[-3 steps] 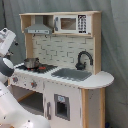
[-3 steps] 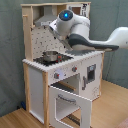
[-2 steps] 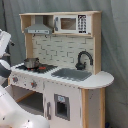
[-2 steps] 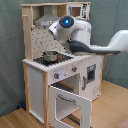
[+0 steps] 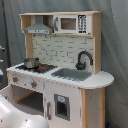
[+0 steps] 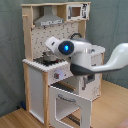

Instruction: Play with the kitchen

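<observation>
The kitchen (image 5: 60, 70) is a tall white and light-wood toy with a grey hood (image 5: 39, 30), a microwave (image 5: 70, 23), a black faucet (image 5: 83, 59) and a grey sink (image 5: 73, 74). A small metal pot (image 5: 31, 63) sits on the black stovetop beside a red burner (image 5: 43, 67). In the second exterior view the oven door (image 6: 70, 106) hangs open. My white arm (image 6: 82, 57) reaches in from the second exterior view's right, a blue light glowing on its wrist. My gripper (image 6: 51, 45) hovers well out in front of the stove.
A grey curtain hangs behind the kitchen in both exterior views. The arm's white base (image 5: 12, 114) fills the first exterior view's lower left corner. The wooden floor (image 6: 15, 120) lies in front of the open oven door.
In the second exterior view the arm's end has dropped a little. In the first exterior view it has slid almost out at the left edge.
</observation>
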Controlling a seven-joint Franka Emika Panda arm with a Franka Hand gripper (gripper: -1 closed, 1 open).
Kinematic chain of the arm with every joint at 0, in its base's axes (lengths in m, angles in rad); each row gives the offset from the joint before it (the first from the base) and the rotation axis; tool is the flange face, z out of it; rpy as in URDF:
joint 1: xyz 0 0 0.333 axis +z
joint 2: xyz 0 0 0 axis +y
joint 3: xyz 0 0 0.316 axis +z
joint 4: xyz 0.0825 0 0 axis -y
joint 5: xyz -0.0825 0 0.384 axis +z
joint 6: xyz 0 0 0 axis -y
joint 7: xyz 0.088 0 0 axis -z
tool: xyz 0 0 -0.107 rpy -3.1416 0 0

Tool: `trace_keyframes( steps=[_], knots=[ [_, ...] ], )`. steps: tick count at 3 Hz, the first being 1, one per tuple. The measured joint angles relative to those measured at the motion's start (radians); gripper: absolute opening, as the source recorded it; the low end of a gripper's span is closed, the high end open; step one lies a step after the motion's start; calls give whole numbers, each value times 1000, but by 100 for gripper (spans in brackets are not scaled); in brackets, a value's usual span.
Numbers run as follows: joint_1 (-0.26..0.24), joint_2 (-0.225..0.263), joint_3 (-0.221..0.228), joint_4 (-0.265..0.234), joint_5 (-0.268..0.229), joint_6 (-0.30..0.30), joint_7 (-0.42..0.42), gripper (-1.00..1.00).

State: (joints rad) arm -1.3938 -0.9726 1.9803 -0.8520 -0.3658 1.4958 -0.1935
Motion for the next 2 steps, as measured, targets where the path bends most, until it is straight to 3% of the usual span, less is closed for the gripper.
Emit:
trace_keyframes(
  steps=[2],
  knots=[
    [141,-102,4,2,-120,46,-47,100]
  ],
)
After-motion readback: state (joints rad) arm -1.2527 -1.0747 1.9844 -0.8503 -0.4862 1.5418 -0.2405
